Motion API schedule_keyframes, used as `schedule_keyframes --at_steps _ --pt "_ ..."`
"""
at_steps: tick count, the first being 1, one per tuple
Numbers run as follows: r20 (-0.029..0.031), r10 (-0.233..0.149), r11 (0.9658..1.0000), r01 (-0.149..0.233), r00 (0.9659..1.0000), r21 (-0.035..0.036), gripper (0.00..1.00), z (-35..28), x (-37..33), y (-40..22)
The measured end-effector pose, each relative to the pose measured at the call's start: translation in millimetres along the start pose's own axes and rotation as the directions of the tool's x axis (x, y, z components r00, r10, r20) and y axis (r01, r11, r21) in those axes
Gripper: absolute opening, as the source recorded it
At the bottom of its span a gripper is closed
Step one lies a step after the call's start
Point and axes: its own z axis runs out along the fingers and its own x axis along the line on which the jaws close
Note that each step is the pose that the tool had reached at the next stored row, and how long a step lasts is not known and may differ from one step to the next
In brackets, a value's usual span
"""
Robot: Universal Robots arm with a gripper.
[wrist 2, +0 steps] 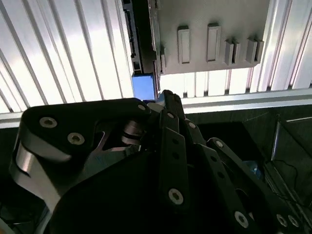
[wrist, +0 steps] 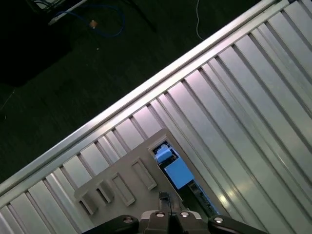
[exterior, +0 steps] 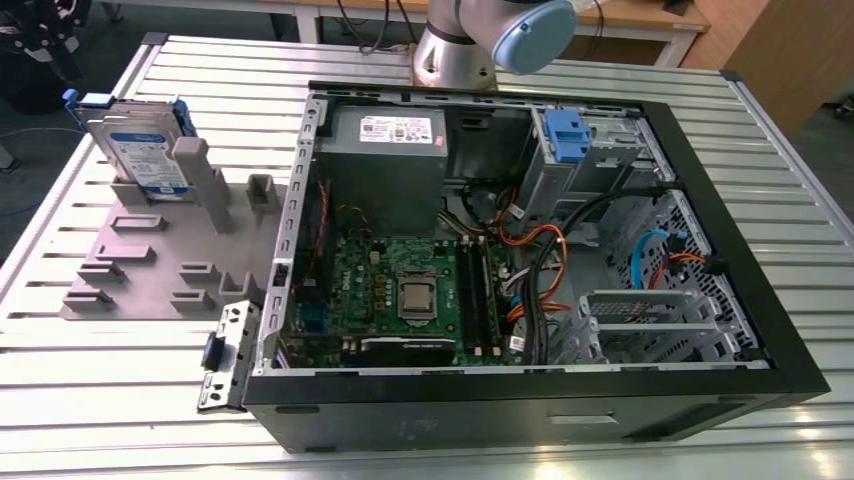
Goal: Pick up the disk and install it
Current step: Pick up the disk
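So, disk: stands upright on its edge in a slot at the far corner of the holder, on the exterior view's left of the computer case; its white-and-blue label faces the exterior camera. In both wrist views its blue bracket is seen from above.
End effector: fingers drawn together with nothing between them. It hangs over the disk's bracket end, apart from it.
Holder: flat grey plate with raised blocks and posts, lying on the desk just beside the case.
Desk: ribbed aluminium top that carries the holder and the case.
Computer case: black tower on its side, side panel off, interior exposed.
Power supply: grey box with a white sticker, in the far part of the case.
Motherboard: green board on the case floor, nearer than the power supply.
Drive cage: metal bay at the far corner on the exterior view's right, with a blue plastic part in it.
Arm: silver segment and blue-capped joint beyond the case's far wall.
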Motion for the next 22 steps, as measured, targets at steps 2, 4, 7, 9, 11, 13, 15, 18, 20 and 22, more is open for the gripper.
schedule_keyframes --at_steps 2,4,7,9,11,13,15,18,20,22 --pt "-0.0011 -0.025 0.9997 0.025 0.9997 0.0000 0.11 0.0 0.0 0.0" --pt "-0.0023 -0.050 0.9987 0.050 0.9987 -0.0001 0.11 0.0 0.0 0.0" --pt "-0.0038 -0.086 0.9963 0.086 0.9963 -0.0003 0.11 0.0 0.0 0.0" --pt "-0.0049 -0.110 0.9939 0.110 0.9939 -0.0004 0.11 0.0 0.0 0.0" --pt "-0.0059 -0.133 0.9911 0.133 0.9911 -0.0006 0.11 0.0 0.0 0.0" --pt "-0.0070 -0.156 0.9878 0.156 0.9878 -0.0007 0.11 0.0 0.0 0.0" --pt "-0.0079 -0.178 0.9839 0.178 0.9839 -0.0009 0.11 0.0 0.0 0.0" --pt "-0.0092 -0.207 0.9783 0.207 0.9783 -0.0012 0.11 0.0 0.0 0.0" --pt "-0.0101 -0.226 0.9741 0.226 0.9740 -0.0014 0.11 0.0 0.0 0.0" --pt "-0.0110 -0.250 0.9683 0.250 0.9682 -0.0015 0.11 0.0 0.0 0.0"
